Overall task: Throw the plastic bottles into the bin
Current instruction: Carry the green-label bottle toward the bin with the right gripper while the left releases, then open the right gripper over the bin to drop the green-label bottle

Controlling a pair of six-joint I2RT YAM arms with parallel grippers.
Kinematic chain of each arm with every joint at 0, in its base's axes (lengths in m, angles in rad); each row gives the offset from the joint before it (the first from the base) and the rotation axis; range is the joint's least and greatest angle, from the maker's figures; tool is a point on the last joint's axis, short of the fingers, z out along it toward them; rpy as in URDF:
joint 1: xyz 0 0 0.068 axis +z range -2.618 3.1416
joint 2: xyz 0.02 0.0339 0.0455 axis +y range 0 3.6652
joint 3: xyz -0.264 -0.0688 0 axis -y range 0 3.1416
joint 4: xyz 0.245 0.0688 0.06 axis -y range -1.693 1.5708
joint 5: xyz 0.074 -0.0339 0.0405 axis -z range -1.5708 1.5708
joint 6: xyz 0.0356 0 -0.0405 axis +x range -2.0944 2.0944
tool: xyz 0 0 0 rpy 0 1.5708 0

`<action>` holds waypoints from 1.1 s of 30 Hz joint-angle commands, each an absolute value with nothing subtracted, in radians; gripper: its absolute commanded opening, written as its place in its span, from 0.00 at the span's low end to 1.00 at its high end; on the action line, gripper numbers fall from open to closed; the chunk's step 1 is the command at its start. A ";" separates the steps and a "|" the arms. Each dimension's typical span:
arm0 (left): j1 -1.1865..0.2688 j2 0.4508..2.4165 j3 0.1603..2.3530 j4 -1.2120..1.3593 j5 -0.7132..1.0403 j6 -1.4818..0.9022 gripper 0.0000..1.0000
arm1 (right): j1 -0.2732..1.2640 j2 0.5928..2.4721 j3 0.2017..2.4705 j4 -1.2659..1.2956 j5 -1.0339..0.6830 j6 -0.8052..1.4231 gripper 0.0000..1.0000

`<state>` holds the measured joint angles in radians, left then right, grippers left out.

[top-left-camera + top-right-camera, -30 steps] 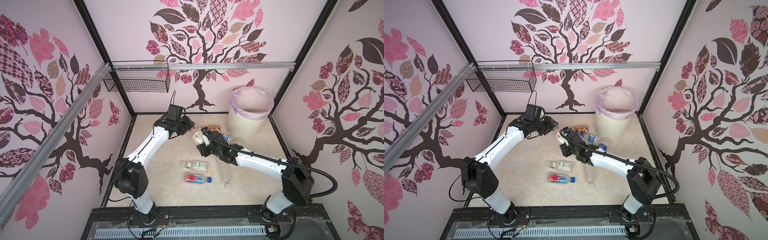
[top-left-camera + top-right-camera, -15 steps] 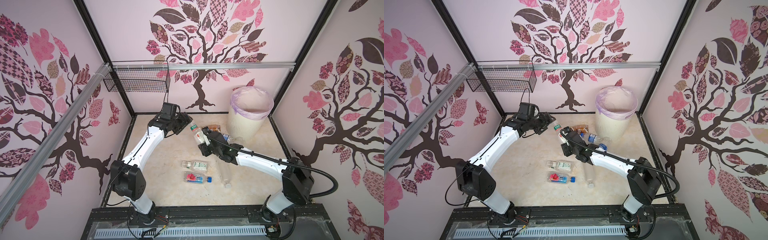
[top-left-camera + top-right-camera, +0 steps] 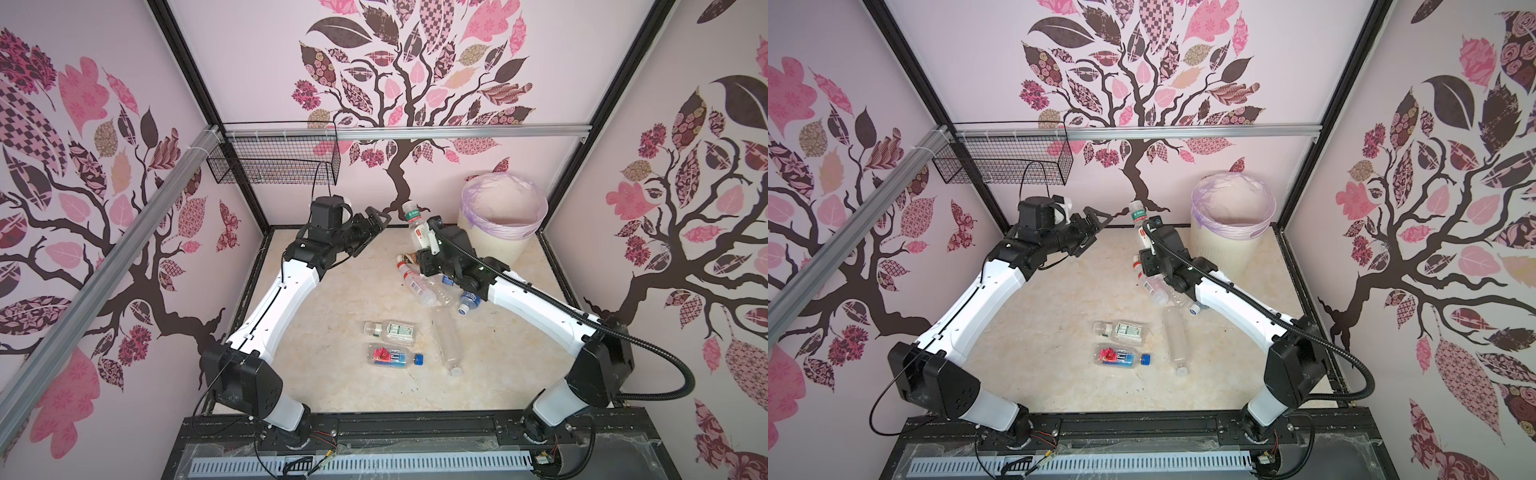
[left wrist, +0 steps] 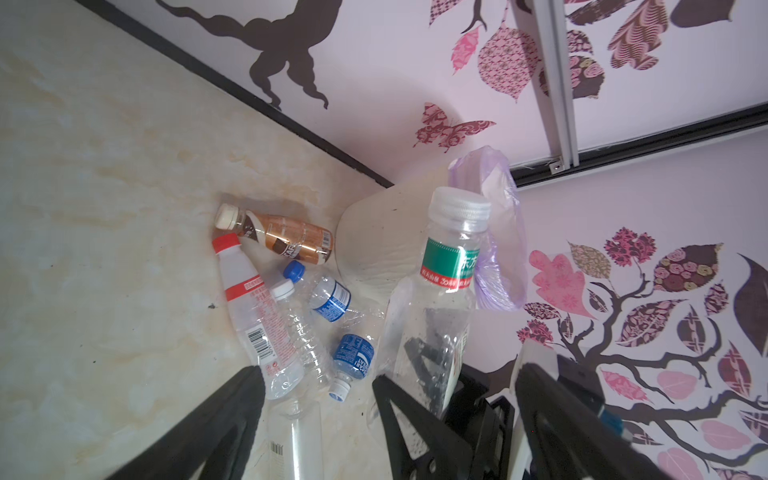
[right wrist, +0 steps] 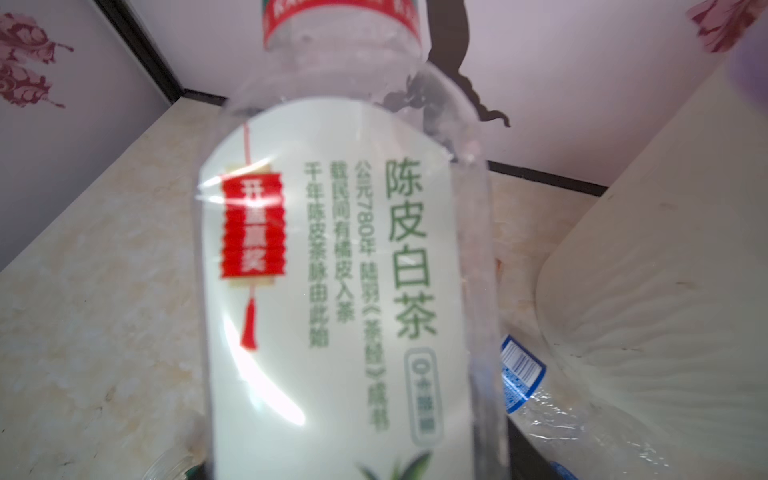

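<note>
Bottle, clear, white-capped, green-banded, is clamped in right gripper; left gripper spread wide.

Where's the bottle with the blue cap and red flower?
In both top views the blue-capped bottle lies centrally, in front of the lying green-labelled bottle, left of the long clear bottle.

Bottles crowd the floor beside the bin; leftward it lies open.
</note>
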<state>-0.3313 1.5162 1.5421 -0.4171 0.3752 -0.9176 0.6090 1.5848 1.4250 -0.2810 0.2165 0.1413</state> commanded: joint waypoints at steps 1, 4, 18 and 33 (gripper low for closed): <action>-0.357 1.478 1.525 -0.307 0.403 -0.898 0.98 | 0.548 1.502 1.535 -0.340 0.243 0.113 0.60; -0.393 1.480 1.566 -0.283 0.397 -0.868 0.98 | 0.495 1.478 1.609 -0.361 0.276 0.092 0.60; -0.492 1.573 1.748 -0.168 0.429 -0.862 0.98 | 0.361 1.413 1.892 -0.350 0.431 -0.030 0.58; -0.498 1.599 1.708 -0.146 0.443 -0.862 0.98 | 0.091 1.746 2.055 -0.513 0.224 0.119 0.72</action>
<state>-0.4938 1.5887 1.7073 -0.1665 0.4320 -0.8707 0.1066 1.6176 2.0026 -0.3912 0.3088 0.0578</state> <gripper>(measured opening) 0.983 0.692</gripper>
